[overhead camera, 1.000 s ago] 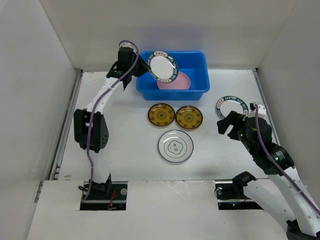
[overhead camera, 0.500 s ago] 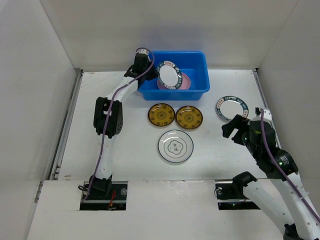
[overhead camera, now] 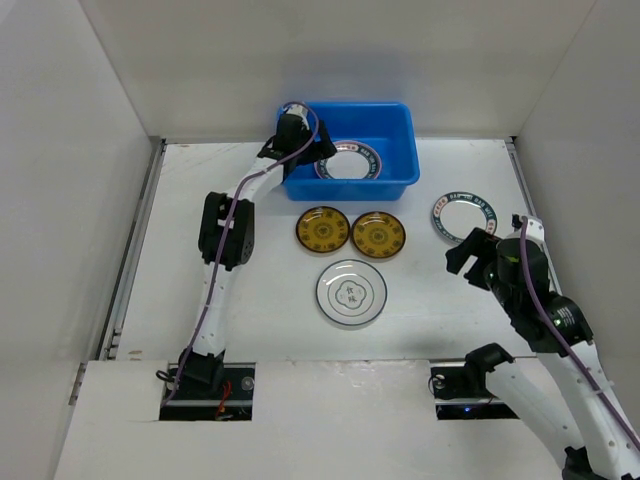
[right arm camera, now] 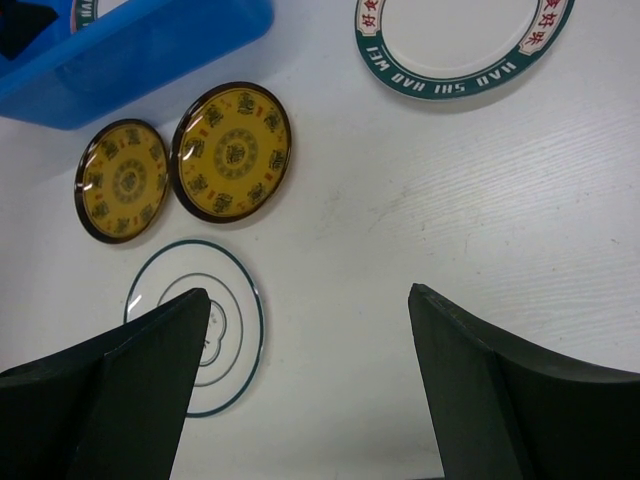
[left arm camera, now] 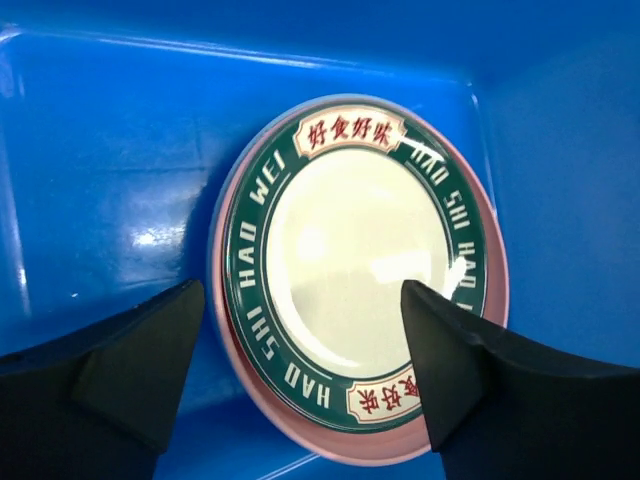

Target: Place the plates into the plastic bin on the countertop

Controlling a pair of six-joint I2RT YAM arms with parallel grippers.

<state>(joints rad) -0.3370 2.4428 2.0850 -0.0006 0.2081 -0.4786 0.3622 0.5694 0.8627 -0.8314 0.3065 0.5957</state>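
Observation:
The bright blue plastic bin (overhead camera: 345, 187) stands at the back of the white countertop (overhead camera: 250, 300). In it a green-rimmed plate (overhead camera: 349, 162) lies flat on a pink plate (left arm camera: 345, 447). My left gripper (overhead camera: 303, 150) hangs open over the bin's left part, its fingers (left arm camera: 140, 360) apart on either side of that green-rimmed plate (left arm camera: 365, 265) and holding nothing. On the countertop lie two amber plates (overhead camera: 322, 229) (overhead camera: 379, 233), a white plate with a centre mark (overhead camera: 351, 293) and a second green-rimmed plate (overhead camera: 464, 216). My right gripper (overhead camera: 470, 255) hovers open and empty just in front of that plate.
White walls close in the countertop on the left, back and right. The right wrist view shows the bin's corner (right arm camera: 130, 50), both amber plates (right arm camera: 232, 150), the white plate (right arm camera: 195, 325) and the green-rimmed plate (right arm camera: 460, 40), with bare tabletop under the right gripper (right arm camera: 310, 292).
The left gripper carried the green-rimmed plate down into the bin, then opened and let it go onto the pink plate. The right arm shifted only slightly.

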